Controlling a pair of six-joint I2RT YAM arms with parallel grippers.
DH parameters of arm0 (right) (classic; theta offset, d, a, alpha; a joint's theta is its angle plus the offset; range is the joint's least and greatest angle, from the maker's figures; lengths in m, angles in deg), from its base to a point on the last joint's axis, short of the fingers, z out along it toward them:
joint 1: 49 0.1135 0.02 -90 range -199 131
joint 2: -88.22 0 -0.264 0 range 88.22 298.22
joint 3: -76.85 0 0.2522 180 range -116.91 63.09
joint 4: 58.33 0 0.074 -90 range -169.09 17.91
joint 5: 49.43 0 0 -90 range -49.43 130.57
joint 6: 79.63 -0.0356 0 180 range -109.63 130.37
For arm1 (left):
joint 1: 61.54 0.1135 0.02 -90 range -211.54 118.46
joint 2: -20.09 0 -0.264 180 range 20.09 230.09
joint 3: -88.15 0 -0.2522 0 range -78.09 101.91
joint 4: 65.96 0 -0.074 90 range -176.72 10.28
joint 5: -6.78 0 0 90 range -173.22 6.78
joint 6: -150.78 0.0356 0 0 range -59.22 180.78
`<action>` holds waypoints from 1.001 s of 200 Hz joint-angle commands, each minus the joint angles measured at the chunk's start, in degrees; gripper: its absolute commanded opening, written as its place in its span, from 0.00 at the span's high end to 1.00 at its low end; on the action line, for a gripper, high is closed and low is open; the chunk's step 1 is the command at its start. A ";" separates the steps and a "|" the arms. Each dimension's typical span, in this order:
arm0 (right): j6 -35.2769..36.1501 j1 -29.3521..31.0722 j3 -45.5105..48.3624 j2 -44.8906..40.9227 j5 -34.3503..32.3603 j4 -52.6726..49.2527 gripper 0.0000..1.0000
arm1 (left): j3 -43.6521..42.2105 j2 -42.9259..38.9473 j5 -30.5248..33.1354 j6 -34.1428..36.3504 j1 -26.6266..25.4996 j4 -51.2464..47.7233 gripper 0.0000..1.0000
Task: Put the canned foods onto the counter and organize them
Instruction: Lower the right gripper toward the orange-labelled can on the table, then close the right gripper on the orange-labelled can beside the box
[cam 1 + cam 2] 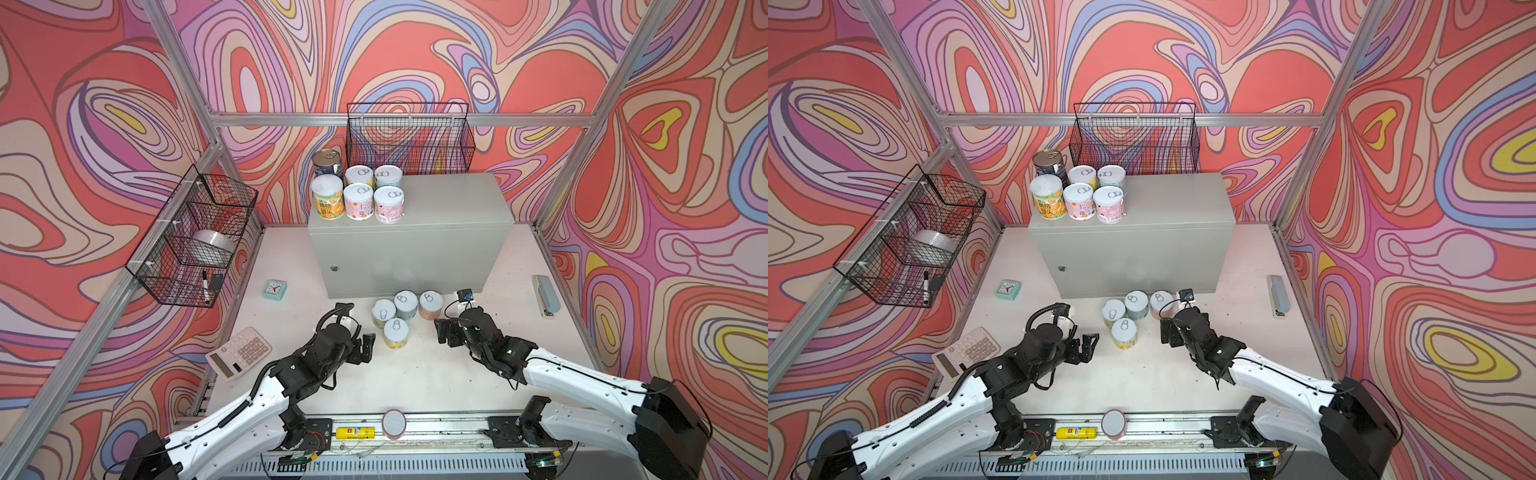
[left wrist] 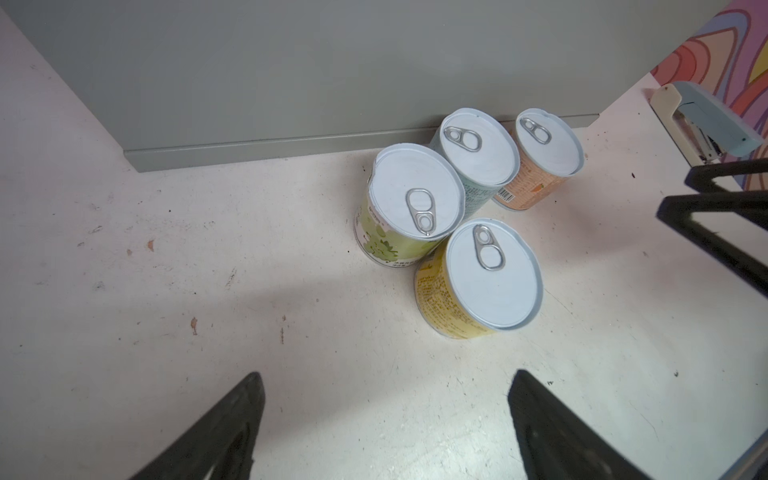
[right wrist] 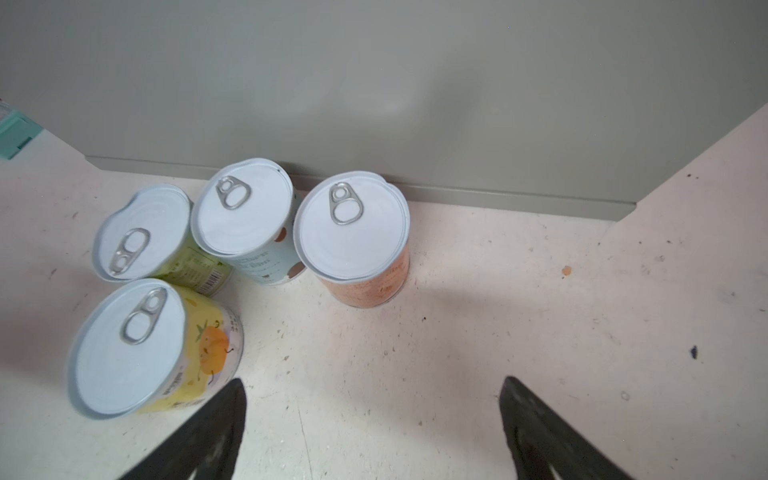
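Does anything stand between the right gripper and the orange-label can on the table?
Nothing visible does. Bare table lies between the open right gripper and the orange-label can; the yellow can stands off to one side, near one jaw.

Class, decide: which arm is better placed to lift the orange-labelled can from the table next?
Right, probably: the right end effector, open, sits nearest the orange-labelled can; the left end effector faces the yellow can across the cluster.

Grey counter [image 1: 415, 249] — swirly pink-red walls [image 1: 104, 124]
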 commanded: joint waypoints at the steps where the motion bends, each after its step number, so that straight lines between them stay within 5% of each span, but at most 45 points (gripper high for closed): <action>1: -1.40 0.24 1.00 5.24 -0.02 8.99 0.02 | -0.73 1.65 -0.14 -1.30 -0.43 5.14 0.06; 73: 1.52 -1.53 -1.52 21.93 -1.28 22.00 0.01 | -0.68 3.18 1.17 -1.31 -0.42 5.94 0.07; 200: 7.79 -5.18 -7.81 35.72 -0.22 31.95 0.02 | -1.82 3.21 2.18 -2.52 -0.42 6.18 0.07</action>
